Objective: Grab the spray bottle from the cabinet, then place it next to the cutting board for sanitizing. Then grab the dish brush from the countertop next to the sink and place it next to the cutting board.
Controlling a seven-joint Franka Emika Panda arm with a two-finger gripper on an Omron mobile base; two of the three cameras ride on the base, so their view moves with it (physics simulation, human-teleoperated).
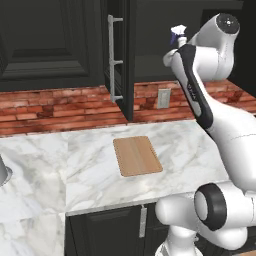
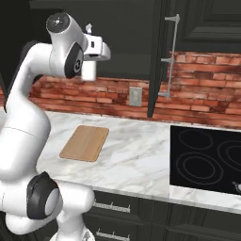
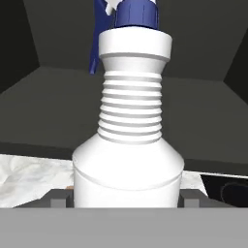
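bottle (image 3: 128, 160) sits clamped between your gripper (image 3: 125, 201) fingers, held up in front of the open cabinet (image 1: 120, 60), above and beyond the board (image 1: 137, 155). the grip is high on the round body, below the ribbed neck, and the bottle looks upright. judge it light, stiff and smooth plastic, so it may slip or twist if you swing fast. keep the hold on the wide body, not the nozzle. the board lies flat on the countertop (image 1: 190, 145), with marble free beside it.
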